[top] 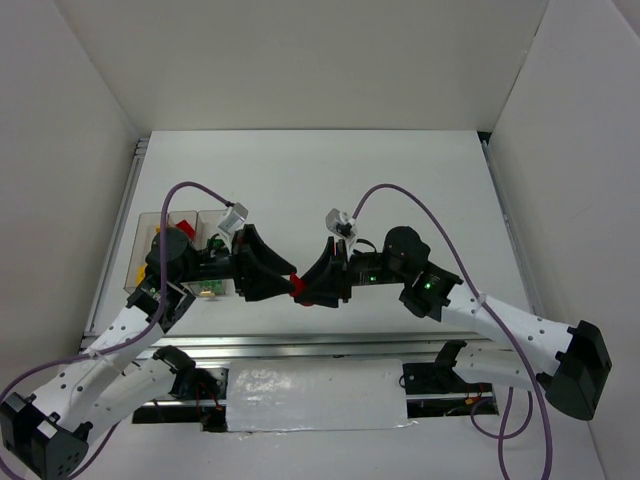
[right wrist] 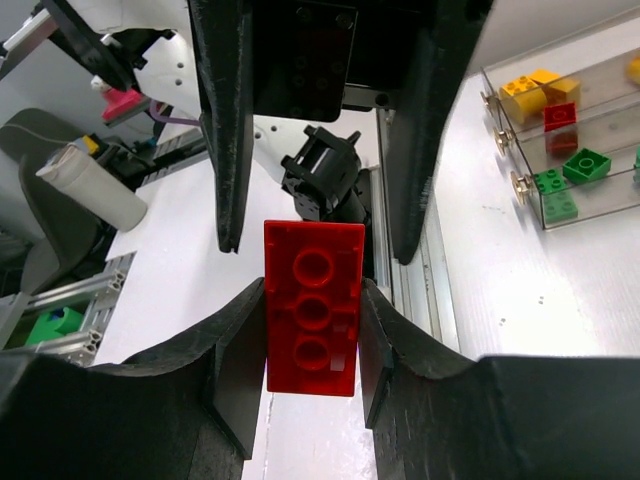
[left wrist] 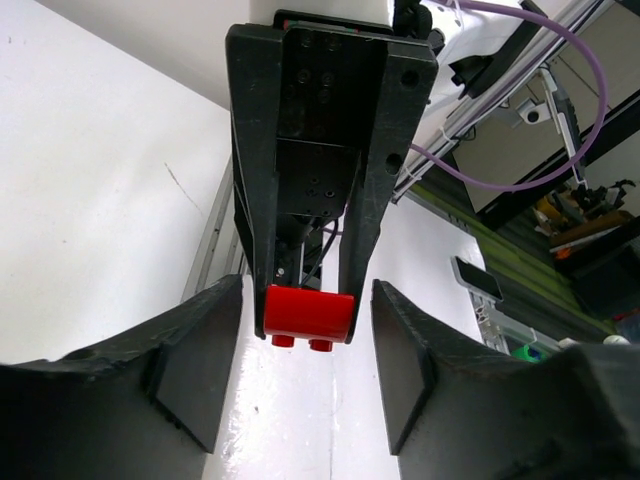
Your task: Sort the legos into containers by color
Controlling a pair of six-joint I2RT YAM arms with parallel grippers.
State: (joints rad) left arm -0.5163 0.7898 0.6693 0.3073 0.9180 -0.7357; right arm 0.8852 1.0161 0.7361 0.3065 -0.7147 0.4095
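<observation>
1. containers (top: 150,228): my reference for places. In the right wrist view the lanes are set: yellow legos (right wrist: 535,92) in one compartment, binned red piece (right wrist: 560,117) in the middle one, green legos (right wrist: 572,168) in the third.
2. left gripper (top: 283,278): just right of the containers, pointing away from them. Jaws apart, one finger on each side of the free end of the red lego (right wrist: 312,305). There is a gap on both sides and no contact. It looks like the receiving side of a handover.
3. red lego: well right of the containers, off the table, between the two grippers.
4. right gripper (top: 312,285): farthest from the containers, fingers clamped on one end of the red lego. The other end sticks out, likely so the other arm has something to grab.
5. My read on why: the containers sit on the left arm's side, so the right arm passes the piece across.
6. Next move: the left should close before the right lets go. If the release comes early, the lego drops or twists. It belongs in the middle compartment.
</observation>
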